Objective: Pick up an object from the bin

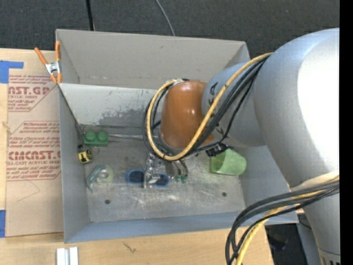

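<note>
Pincer [159, 175] low in bin [74, 203], over blue oval thing [134, 176]; spread cannot be told.

The end effector [159, 174] hangs low over a dark blue oval piece [134, 176] on the bin [165, 204] floor.

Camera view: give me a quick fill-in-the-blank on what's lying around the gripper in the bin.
1. The flat object nearest the gripper is coloured ____.
2. In the camera view, the light green cup lies to the gripper's ____.
3. The small object just below the green studded block is black and ____.

Missing words: blue; right; yellow.
</note>
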{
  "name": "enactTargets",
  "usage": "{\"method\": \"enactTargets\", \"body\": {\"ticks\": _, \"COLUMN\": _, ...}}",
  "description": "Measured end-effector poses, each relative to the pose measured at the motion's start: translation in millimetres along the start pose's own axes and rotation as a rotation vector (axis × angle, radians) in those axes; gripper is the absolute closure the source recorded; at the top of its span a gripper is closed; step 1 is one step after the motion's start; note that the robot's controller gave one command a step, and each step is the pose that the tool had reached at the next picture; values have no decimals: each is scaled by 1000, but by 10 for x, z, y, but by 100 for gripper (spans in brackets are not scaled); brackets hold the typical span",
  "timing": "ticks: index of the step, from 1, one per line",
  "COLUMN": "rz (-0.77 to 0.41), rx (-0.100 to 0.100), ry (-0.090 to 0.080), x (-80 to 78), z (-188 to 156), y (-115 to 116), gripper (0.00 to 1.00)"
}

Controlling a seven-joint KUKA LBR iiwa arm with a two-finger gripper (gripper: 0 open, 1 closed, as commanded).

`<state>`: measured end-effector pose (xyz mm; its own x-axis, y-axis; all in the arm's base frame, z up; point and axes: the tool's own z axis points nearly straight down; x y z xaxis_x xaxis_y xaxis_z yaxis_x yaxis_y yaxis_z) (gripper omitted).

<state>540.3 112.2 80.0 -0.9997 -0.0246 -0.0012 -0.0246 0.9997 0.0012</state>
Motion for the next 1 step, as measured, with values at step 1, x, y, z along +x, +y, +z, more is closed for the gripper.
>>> {"method": "enactTargets", "body": {"ticks": 1, "rz": 57, "rx": -1, "ry": -9, "x": -248, "z": -1432, "y": -22, "gripper": 100}}
